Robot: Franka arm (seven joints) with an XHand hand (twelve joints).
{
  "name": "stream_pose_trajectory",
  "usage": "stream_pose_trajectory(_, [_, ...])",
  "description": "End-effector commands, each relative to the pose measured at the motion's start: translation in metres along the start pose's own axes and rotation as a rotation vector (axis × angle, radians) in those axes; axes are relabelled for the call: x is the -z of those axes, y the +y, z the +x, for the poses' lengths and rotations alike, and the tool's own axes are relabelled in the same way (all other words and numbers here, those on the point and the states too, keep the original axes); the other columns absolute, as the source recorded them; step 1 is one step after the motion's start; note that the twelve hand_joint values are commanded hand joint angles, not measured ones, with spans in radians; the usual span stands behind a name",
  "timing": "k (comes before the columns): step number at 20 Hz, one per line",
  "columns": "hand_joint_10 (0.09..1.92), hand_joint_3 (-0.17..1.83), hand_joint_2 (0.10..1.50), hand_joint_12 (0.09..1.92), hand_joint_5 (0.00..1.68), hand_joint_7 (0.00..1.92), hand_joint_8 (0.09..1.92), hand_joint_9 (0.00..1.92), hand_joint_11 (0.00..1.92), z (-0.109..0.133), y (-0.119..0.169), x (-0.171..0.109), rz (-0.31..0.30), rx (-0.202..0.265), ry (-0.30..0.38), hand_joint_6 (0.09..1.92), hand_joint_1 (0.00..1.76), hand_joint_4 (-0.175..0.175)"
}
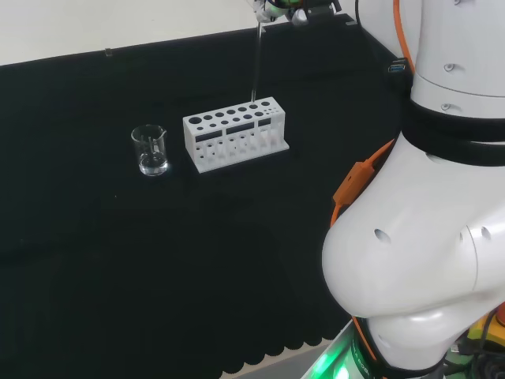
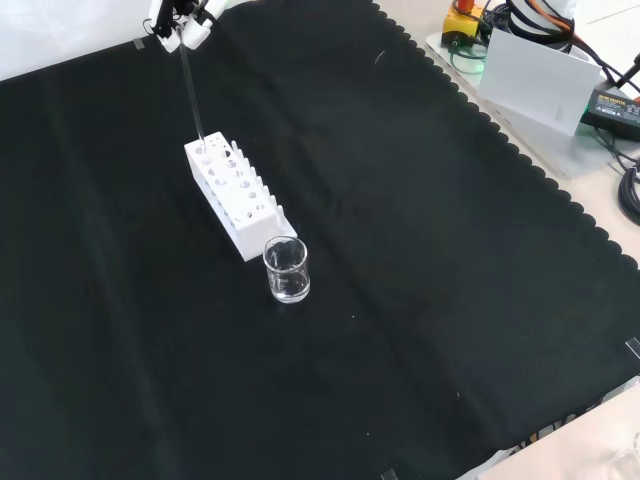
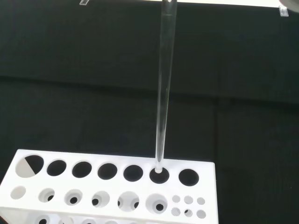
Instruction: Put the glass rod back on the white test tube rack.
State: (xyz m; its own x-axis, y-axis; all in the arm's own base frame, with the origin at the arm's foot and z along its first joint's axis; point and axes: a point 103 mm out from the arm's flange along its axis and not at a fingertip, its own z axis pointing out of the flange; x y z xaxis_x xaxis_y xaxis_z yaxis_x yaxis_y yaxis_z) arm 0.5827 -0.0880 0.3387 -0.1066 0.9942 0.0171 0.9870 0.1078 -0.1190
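Glass rod (image 3: pixel 163 93) is held near-upright above the white test tube rack (image 1: pixel 235 133), pinched at its top end by the hand (image 2: pixel 180 22) at the upper edge of the front view. Fingers (image 2: pixel 196 30) are seen curled on the rod's top; the hand is mostly cut off by the frame.

In the wrist view, the rod's lower tip is seen at the mouth of one large hole in the rack's back row, second from the end with the cluster of small holes. Whether the tip is already inside the hole or just touching the rim cannot be told.

In the head view, the rod runs down from the hand to the rack's right end. The rack is set on the black cloth (image 2: pixel 420 300), long side angled.

A small clear glass beaker (image 1: pixel 150 150) is stood just left of the rack in the head view, apart from it; in the front view it is just in front of the rack's near end.
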Motion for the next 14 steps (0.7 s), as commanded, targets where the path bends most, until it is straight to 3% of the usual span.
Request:
stream_pose_trajectory(1, [0.56,-0.17,1.15,0.93,1.10,1.56,0.72,1.75,1.69,0.004,-0.003,-0.004,0.004,0.008,0.000,0.87,1.19,-0.175])
stream_pose_trajectory(14, [0.55,-0.17,1.14,0.93,1.10,1.56,0.72,1.75,1.69,0.000,0.003,-0.021,0.028,0.016,0.015,0.87,1.19,-0.175])
